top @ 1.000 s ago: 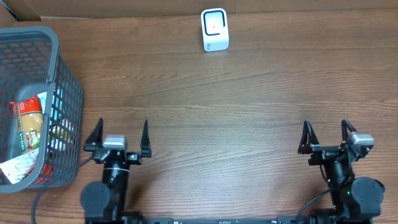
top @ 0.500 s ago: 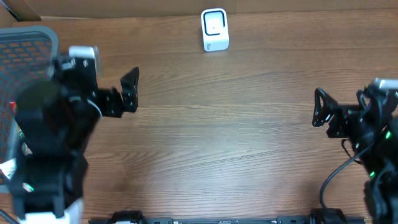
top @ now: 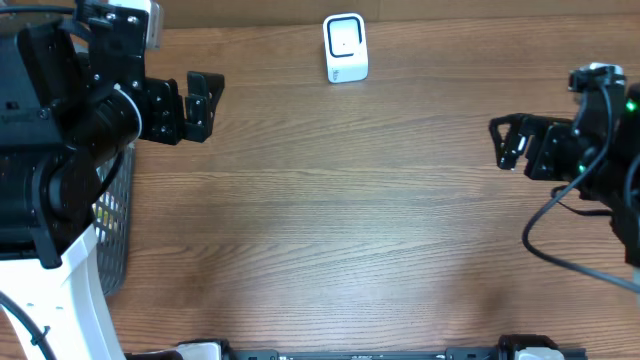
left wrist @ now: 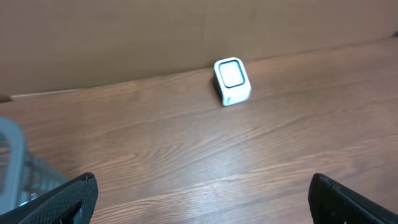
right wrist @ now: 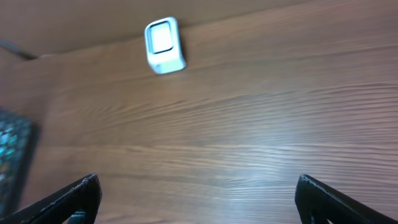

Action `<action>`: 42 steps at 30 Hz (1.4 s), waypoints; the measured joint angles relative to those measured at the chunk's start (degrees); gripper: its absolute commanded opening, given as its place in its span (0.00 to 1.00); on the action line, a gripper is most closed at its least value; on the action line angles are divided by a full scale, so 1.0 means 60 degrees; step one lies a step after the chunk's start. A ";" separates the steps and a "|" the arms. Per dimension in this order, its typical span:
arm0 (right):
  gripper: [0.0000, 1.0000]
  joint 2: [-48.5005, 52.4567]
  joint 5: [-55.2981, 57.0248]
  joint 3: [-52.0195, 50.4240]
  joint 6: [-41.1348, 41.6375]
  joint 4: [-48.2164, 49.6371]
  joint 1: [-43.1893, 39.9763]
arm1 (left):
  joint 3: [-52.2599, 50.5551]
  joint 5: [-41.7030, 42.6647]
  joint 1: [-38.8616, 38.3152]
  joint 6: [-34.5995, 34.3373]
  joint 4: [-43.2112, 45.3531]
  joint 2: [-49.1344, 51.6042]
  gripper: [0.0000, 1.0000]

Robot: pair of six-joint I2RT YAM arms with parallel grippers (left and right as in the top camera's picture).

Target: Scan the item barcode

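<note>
**op:** So, where's everything sitting right now?

**bench_guy:** Your scanner [top: 345, 47], the little white box with a dark-outlined window, stands at 12 o'clock on the table [top: 330, 230], right up by the far edge. Nothing's touching it. Your left wrist cam has the scanner [left wrist: 232, 81] at about 1 o'clock in its view, and the right wrist cam has the scanner [right wrist: 164, 45] at about 11.

**op:** And the grippers?

**bench_guy:** Your left gripper [top: 210, 105] hangs at 10 o'clock, fingers pointing toward 3, jaws spread wide with nothing between them. Your right gripper [top: 500, 143] is over at 2 o'clock, pointing toward 9. It's just as wide and just as empty. Both are well apart from the scanner. On either wrist cam, all you get between the tips is bare wood grain.

**op:** And the item with the barcode?

**bench_guy:** Can't tell you, honestly. The gray basket [top: 115, 215] sits at 9 o'clock by the table's edge. From overhead, your left arm [top: 60, 150] covers most of it, so only a strip of mesh wall shows. The left wrist cam catches just a corner of it at 8 o'clock, and the right wrist cam gets a blurry sliver, also at 8. Whatever's inside is hidden.
</note>
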 measured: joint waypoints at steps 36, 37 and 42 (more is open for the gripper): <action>1.00 0.0991 -0.1228 0.0000 0.0011 -0.0623 0.0000 | -0.6116 -0.2914 0.8171 -0.6451 0.1545 0.2987 0.66; 1.00 0.0991 -0.1228 0.0000 0.0007 -0.0623 0.0000 | -0.6404 -0.2918 0.8167 -0.6502 0.1679 0.3013 0.66; 1.00 0.0998 -0.1228 0.0000 0.0000 -0.0619 0.0000 | -0.8145 -0.3024 0.8167 -0.6754 0.3246 0.3020 0.65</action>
